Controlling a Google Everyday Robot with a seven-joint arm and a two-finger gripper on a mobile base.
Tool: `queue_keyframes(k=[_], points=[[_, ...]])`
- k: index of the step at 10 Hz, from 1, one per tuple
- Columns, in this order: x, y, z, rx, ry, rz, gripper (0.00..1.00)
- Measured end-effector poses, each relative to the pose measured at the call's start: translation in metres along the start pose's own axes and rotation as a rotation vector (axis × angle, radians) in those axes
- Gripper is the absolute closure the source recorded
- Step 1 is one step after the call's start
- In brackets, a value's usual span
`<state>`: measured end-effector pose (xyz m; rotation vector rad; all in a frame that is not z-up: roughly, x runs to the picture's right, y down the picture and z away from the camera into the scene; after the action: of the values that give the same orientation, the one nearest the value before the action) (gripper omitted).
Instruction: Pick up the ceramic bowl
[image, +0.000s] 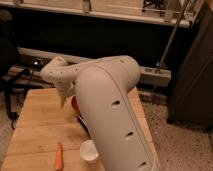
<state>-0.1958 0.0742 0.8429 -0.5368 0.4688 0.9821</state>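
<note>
The ceramic bowl (74, 104) is orange-red and stands on the wooden table (40, 125). Only its left edge shows, because my big white arm (107, 100) covers the rest. My gripper (63, 101) hangs from the arm's wrist just left of the bowl and well above the table. It holds nothing that I can see.
A white cup (89, 150) stands near the table's front edge, partly behind the arm. An orange carrot-like piece (59, 156) lies to its left. A dark object (82, 123) peeks out beside the arm. A dark chair (10, 55) stands far left.
</note>
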Motion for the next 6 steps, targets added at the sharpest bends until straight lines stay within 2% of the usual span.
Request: queue_keyframes(k=[3,5,6], points=[[0.001,0.007,0.023,0.035,0.045,-0.037,0.23],[0.002,0.007,0.036,0.059,0.072,-0.056,0.4],[0.003,0.009,0.042,0.073,0.087,-0.065,0.52]])
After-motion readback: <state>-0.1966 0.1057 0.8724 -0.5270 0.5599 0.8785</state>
